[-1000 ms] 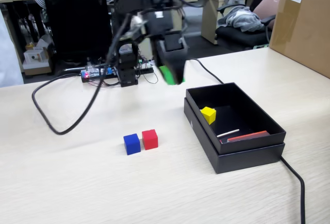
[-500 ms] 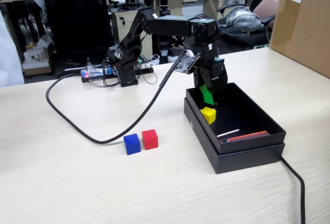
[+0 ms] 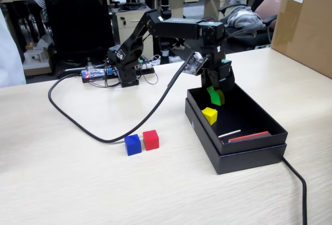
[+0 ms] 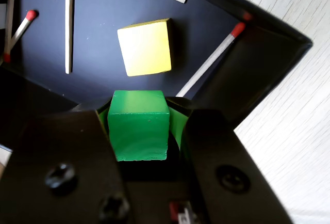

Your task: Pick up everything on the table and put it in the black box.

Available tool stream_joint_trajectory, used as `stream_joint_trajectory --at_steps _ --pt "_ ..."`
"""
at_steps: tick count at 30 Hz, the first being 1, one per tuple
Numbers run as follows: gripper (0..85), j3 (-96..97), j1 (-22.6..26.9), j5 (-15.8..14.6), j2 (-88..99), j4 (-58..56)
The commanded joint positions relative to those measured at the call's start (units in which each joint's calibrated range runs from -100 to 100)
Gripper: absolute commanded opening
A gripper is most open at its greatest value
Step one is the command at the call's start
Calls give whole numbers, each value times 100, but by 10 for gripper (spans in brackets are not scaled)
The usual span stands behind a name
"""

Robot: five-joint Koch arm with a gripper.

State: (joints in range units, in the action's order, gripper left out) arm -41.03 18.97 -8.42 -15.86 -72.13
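My gripper (image 3: 215, 95) hangs over the far end of the black box (image 3: 249, 150) and is shut on the green cube (image 3: 213, 95). In the wrist view the green cube (image 4: 139, 126) sits squeezed between the two black jaws of the gripper (image 4: 139, 113). The yellow cube (image 3: 209, 115) lies on the box floor just below it, and also shows in the wrist view (image 4: 145, 47). The blue cube (image 3: 133, 144) and the red cube (image 3: 151, 139) stand side by side on the table (image 3: 62, 183), left of the box.
Several thin white red-tipped sticks (image 4: 68, 25) and a flat red strip (image 3: 249, 136) lie in the box. A black cable (image 3: 93, 129) loops across the table near the two cubes. A big brown carton (image 3: 306, 25) stands at the back right.
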Motion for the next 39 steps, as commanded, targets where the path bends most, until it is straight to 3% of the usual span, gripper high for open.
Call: stream_joint_trajectory --at_steps 1,3,5,11,17,19,23,28,39 --pt "186 -212 34 -34 111 -343" --pt "319 -194 20 -68 249 -550" --pt "384 -31 -5 -68 582 -593" --pt "406 359 -278 83 2567 -610" --pt "411 794 -1070 488 4345 -610" --pt "461 1129 -1402 664 4460 -610" --pt "487 1701 -1993 996 4208 -515" --pt "485 1265 -2442 1201 2785 -472" --pt "476 41 -2589 1216 123 -463"
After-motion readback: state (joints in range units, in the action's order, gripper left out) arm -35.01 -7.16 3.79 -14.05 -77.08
